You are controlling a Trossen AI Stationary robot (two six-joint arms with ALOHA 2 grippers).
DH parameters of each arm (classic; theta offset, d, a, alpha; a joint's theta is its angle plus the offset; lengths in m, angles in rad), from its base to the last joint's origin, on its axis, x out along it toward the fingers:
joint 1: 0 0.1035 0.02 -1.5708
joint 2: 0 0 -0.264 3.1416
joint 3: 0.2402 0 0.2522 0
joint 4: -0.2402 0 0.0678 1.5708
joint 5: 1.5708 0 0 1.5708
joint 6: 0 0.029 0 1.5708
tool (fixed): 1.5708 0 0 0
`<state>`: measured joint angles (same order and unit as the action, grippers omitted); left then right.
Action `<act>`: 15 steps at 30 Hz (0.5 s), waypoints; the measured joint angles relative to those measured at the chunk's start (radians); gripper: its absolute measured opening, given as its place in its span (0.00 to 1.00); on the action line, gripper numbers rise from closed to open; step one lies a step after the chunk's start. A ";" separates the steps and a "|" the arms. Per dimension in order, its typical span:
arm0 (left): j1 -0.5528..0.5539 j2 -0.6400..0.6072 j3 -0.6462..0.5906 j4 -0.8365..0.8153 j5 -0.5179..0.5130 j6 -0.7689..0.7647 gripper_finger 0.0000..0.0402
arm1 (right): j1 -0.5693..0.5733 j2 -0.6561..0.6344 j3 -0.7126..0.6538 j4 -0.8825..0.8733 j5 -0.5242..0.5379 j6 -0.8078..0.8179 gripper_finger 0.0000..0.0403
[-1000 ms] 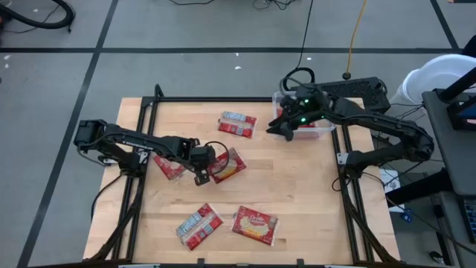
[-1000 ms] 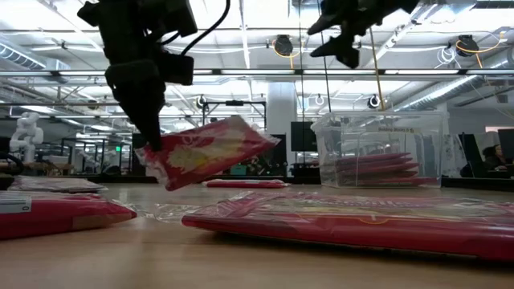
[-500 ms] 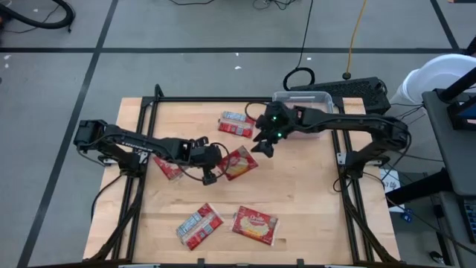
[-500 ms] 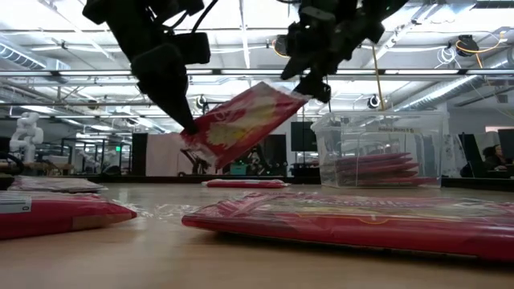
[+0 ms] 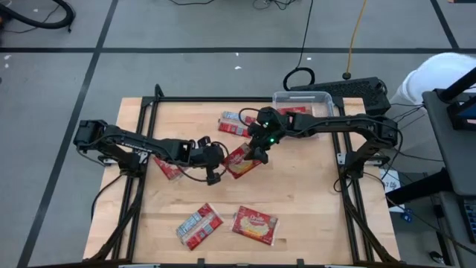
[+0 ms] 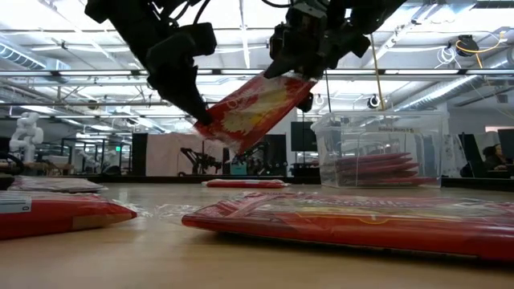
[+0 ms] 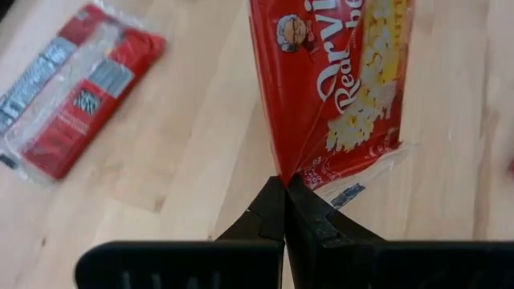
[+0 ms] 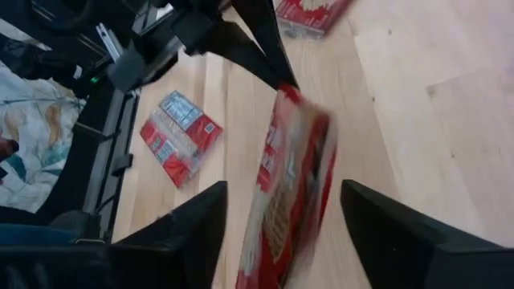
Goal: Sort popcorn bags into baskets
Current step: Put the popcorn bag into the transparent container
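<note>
High view: left gripper (image 5: 216, 165) mid-table, pinching the lower corner of a popcorn bag (image 5: 242, 161); right gripper (image 5: 259, 151) at the bag's far edge; clear tub (image 5: 286, 99) at the table's back right, red packets inside. Loose bags lie at back centre (image 5: 236, 123), left (image 5: 169, 167) and near the front (image 5: 199, 225), (image 5: 255, 225). Low view: bag (image 6: 253, 109) aloft and tilted between both grippers. Left wrist view: fingers (image 7: 265, 217) clenched on the bag's (image 7: 333, 72) clear seam. Right wrist view: fingers (image 8: 201, 229) spread wide, straddling the bag (image 8: 289, 201), not closed on it.
</note>
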<state>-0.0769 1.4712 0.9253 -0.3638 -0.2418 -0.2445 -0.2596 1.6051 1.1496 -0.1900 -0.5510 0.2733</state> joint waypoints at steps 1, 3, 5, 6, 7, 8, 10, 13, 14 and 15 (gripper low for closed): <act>0.000 0.000 0.000 0.013 -0.001 -0.001 0.00 | 0.000 -0.001 0.000 -0.002 0.000 0.001 0.55; 0.000 0.000 0.001 0.033 -0.003 0.000 0.00 | -0.001 -0.002 0.000 0.000 0.000 0.001 0.48; 0.000 0.000 0.001 0.037 -0.003 -0.009 0.00 | -0.008 -0.009 0.000 -0.008 0.000 -0.001 0.40; 0.001 0.000 0.001 0.039 -0.004 -0.025 0.00 | -0.012 -0.012 0.000 -0.008 0.000 0.000 0.36; 0.003 0.000 0.001 0.038 -0.003 -0.043 0.01 | -0.017 -0.016 0.000 -0.003 0.000 -0.001 0.31; 0.005 0.000 0.001 0.039 -0.004 -0.065 0.02 | -0.023 -0.023 0.000 -0.005 0.000 -0.001 0.27; 0.009 0.000 0.001 0.050 -0.004 -0.109 0.05 | -0.034 -0.029 0.000 -0.017 0.000 -0.001 0.19; 0.011 0.000 0.001 0.075 -0.007 -0.129 0.13 | -0.054 -0.035 0.000 -0.021 0.000 0.002 0.09; 0.011 0.000 0.001 0.088 -0.018 -0.131 0.17 | -0.060 -0.038 0.000 -0.023 0.000 0.002 0.06; 0.011 -0.001 0.001 0.094 -0.033 -0.137 0.20 | -0.066 -0.040 0.000 -0.019 0.000 0.002 0.04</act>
<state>-0.0658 1.4704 0.9260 -0.2699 -0.2750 -0.3817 -0.3258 1.5649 1.1492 -0.2087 -0.5511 0.2749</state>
